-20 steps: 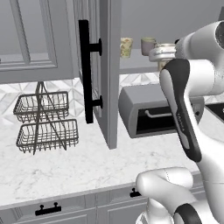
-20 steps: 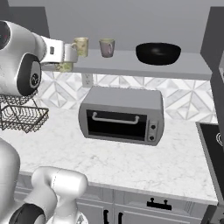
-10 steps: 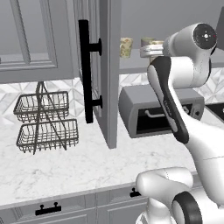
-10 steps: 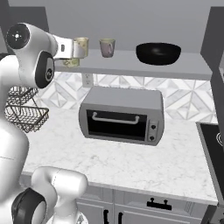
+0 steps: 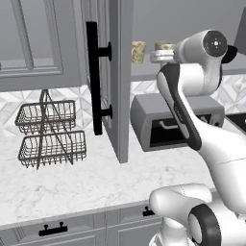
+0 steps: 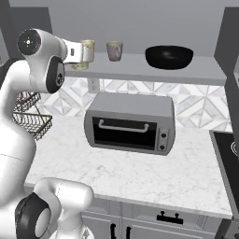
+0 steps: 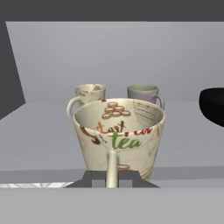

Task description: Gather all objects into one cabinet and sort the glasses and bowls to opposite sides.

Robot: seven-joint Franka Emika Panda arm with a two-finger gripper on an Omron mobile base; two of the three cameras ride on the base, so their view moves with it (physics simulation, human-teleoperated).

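My gripper (image 7: 111, 177) is shut on the handle of a cream cup (image 7: 118, 131) printed with "tea", holding it upright at the front edge of the grey cabinet shelf (image 6: 140, 70). Behind it on the shelf stand a second cream floral cup (image 7: 89, 94) and a plain taupe cup (image 7: 144, 94). The wide black bowl (image 6: 169, 57) rests farther right on the same shelf. From the left base, the held cup (image 5: 165, 47) shows by the hand, with the other cream cup (image 5: 138, 52) to its left. The cabinet door (image 5: 117, 96) stands open.
A grey toaster oven (image 6: 130, 123) sits on the marble counter under the shelf. A two-tier wire basket (image 5: 50, 132) stands to the left. The door's black bar handle (image 5: 97, 81) juts out left of the arm. A stove edge (image 6: 228, 154) is at right.
The arm has swung round and brought the held cup a little to the right and closer to the shelf. The cups and bowl on the shelf have not moved.
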